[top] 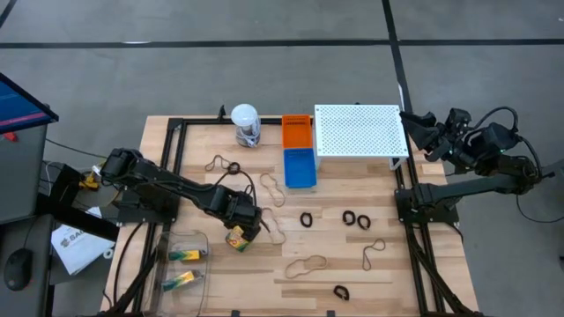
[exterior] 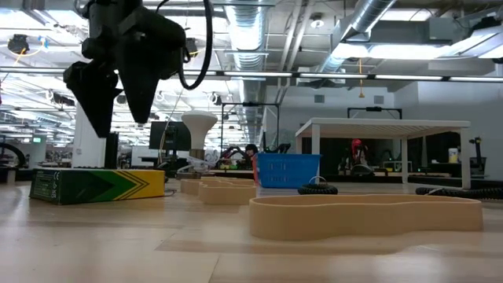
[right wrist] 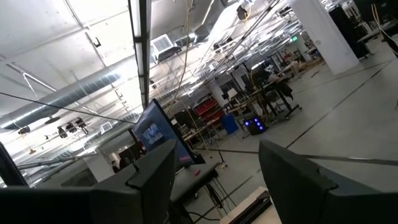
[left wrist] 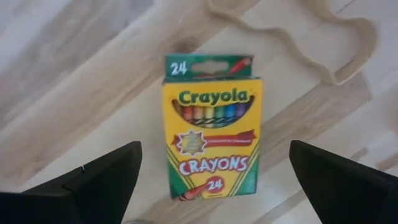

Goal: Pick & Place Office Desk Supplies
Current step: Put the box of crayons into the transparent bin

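A yellow-and-green crayon box point(left wrist: 212, 127) lies flat on the wooden table, also seen in the high view point(top: 236, 239) and low view point(exterior: 98, 185). My left gripper point(left wrist: 214, 154) hovers open just above it, pointing down point(exterior: 122, 110), one finger on either side and touching nothing. Tan rubber-band loops point(top: 306, 264) point(top: 374, 253) point(top: 273, 189) and black ring clips point(top: 307, 219) point(top: 356, 217) point(top: 342, 291) lie scattered on the table. My right gripper point(right wrist: 214, 180) is open and waits raised at the table's far right corner point(top: 421, 130).
A clear tray point(top: 185, 269) at the near left holds two yellow-green items. At the far edge stand a white-lidded jar point(top: 246, 125), an orange bin point(top: 297, 132), a blue bin point(top: 300, 167) and a white perforated shelf point(top: 359, 130). A rubber band point(left wrist: 336, 43) lies close beside the crayon box.
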You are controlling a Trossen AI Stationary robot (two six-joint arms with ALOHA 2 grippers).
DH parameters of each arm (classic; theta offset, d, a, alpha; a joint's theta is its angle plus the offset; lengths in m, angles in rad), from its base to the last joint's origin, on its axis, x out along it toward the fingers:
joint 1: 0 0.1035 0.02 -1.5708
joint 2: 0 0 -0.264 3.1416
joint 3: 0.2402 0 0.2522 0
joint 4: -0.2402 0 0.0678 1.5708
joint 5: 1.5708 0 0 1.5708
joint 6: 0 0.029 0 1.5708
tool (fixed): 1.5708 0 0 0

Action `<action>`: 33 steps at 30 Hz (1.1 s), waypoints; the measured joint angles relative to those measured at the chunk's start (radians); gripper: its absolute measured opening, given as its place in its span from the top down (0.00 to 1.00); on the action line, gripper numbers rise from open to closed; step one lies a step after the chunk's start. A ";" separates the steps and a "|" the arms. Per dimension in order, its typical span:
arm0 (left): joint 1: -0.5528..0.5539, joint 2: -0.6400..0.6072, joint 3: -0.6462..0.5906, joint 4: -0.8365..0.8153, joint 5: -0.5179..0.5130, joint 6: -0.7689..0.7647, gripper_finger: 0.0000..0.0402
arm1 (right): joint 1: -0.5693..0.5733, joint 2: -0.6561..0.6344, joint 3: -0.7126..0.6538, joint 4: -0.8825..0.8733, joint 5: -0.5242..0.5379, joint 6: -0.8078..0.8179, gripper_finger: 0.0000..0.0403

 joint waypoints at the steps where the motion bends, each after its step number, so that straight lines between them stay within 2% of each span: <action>1: -0.007 0.011 0.000 -0.003 -0.001 -0.009 0.00 | 0.000 0.000 0.000 0.000 0.000 0.000 0.45; 11: -0.061 0.136 0.019 0.041 0.001 -0.101 0.00 | 0.000 -0.010 0.000 0.023 -0.027 0.000 0.45; 33: -0.066 0.242 0.022 0.166 -0.012 -0.109 0.01 | -0.002 -0.106 0.000 0.015 -0.042 -0.023 0.45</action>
